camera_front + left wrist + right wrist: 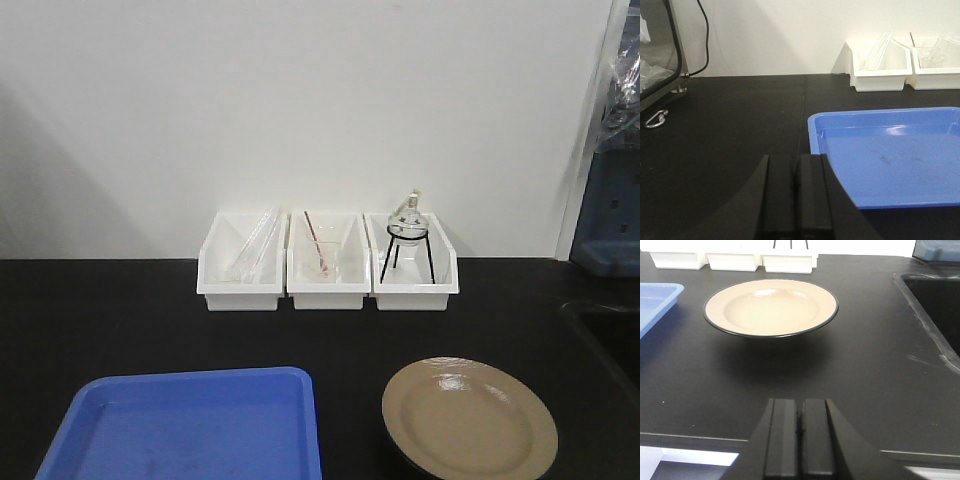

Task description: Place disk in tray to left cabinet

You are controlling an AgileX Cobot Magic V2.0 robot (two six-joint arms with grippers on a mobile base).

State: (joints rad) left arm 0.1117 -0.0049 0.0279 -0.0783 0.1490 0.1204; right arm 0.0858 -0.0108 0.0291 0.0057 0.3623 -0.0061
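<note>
**Disk [469,420] rests outside tray [190,425]**

Tan inside with a black rim, the disk lies flat on the black table [120,310] near its front edge, just right of the blue tray and apart from it. The tray sits at the same front edge, left of centre. The right gripper [801,440] hangs over the front edge facing the disk, its 2 fingers pressed together, gripping nothing. The left gripper [796,200] is likewise closed and empty, low over the table off the tray's front left corner. 3 white bins [328,262] line the back edge against the wall; the rightmost carries a glass flask [407,215] on a black tripod. A sink [935,305] cuts into the right edge.
</note>
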